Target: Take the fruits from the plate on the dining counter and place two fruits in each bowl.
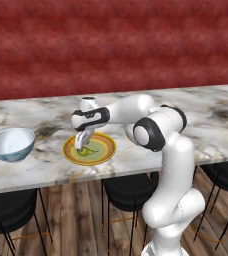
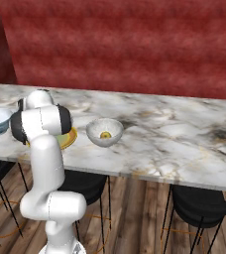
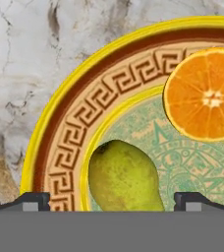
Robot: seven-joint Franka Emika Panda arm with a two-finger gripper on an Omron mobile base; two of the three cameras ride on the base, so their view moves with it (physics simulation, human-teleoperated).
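Two fruits on the patterned yellow-rimmed round plate [image 3: 65, 142], my claw [image 3: 112, 202] spread wide.
I see the yellow-green pear [image 3: 124, 177] between the fingertips, the halved orange [image 3: 207, 96] at two o'clock, on the plate.

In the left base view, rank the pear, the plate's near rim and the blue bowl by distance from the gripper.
1. Pear, right under the open gripper.
2. Plate near rim, just below it.
3. Blue bowl, far left on the counter.
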